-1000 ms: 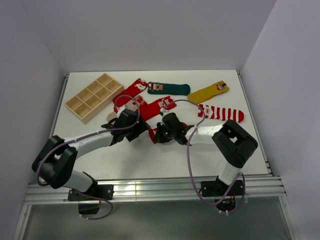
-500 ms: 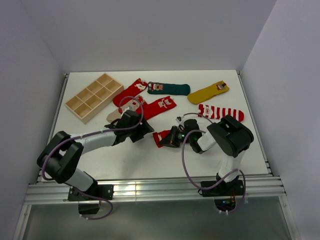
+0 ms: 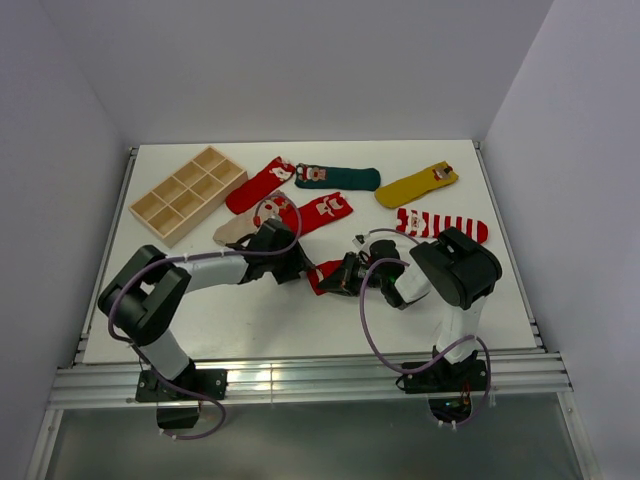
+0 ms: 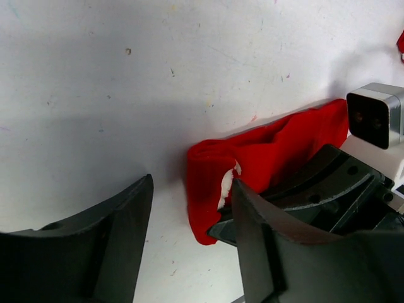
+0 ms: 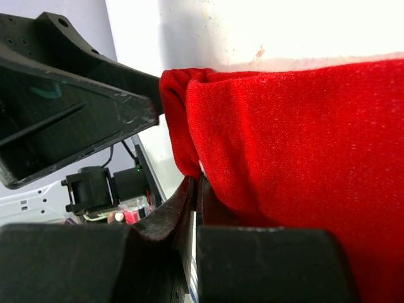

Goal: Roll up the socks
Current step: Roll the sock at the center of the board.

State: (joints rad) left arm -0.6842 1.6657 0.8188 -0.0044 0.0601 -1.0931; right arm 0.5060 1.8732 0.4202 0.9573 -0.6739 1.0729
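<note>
Our left gripper (image 4: 192, 183) hangs spread over the folded end of the red sock (image 4: 284, 142) on the table (image 3: 200, 320). Our right gripper (image 5: 194, 189) pinches that fold. Closing left off-centre, we may knock the soft fold loose and unroll it.

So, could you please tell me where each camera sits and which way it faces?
Top external: above and behind the bases, looking down on the table; both arms show, left gripper and right gripper at the red sock.
Left wrist: on the left arm, looking down at the tabletop; its own open fingers flank the sock's end.
Right wrist: low, looking along the sock; its own fingers shut on a fold.
Shared: both wrist views show the red sock and the other arm's gripper.
</note>
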